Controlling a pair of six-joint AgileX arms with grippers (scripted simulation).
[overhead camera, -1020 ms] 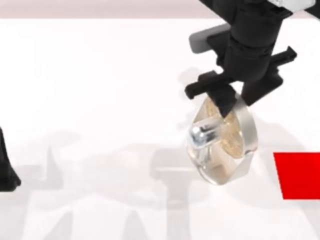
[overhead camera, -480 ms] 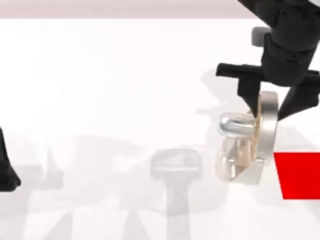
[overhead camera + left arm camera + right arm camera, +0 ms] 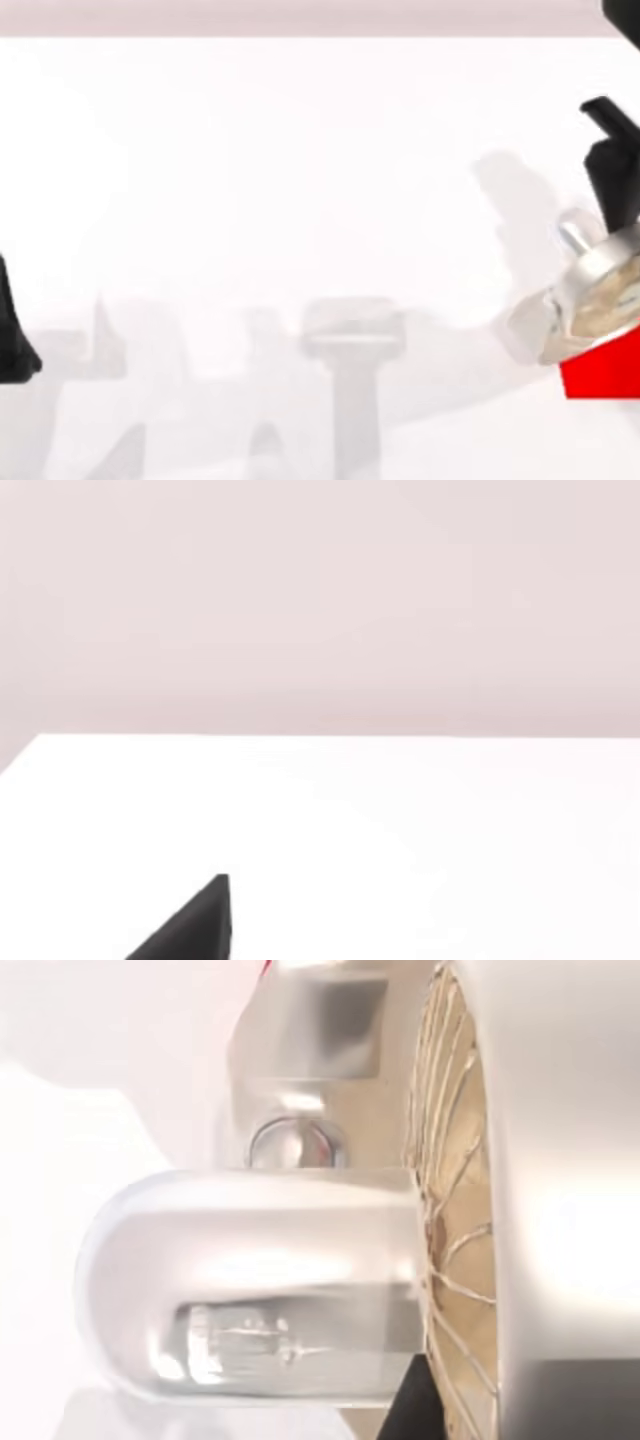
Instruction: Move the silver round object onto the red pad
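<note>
The silver round object [image 3: 598, 298] hangs tilted at the table's right edge, its thick rim and pale gold face over the far-left part of the red pad [image 3: 606, 372]. My right gripper [image 3: 618, 215] is shut on the disc's rim from above, partly cut off by the picture's edge. In the right wrist view the central knob [image 3: 250, 1280], the gold speckled face [image 3: 455, 1210] and the rim [image 3: 570, 1160] fill the picture, with one black fingertip [image 3: 420, 1405] against the face. My left gripper [image 3: 195, 925] is parked at the far left, open and holding nothing.
The left arm [image 3: 12, 340] shows as a dark shape at the table's left edge. Faint grey shadows, one T-shaped [image 3: 352, 340], lie on the white table [image 3: 250, 180]. The table's far edge runs along the top.
My right gripper has carried the silver disc to the right, from the table's middle-right to over the red pad's left part. The left arm has not moved.
</note>
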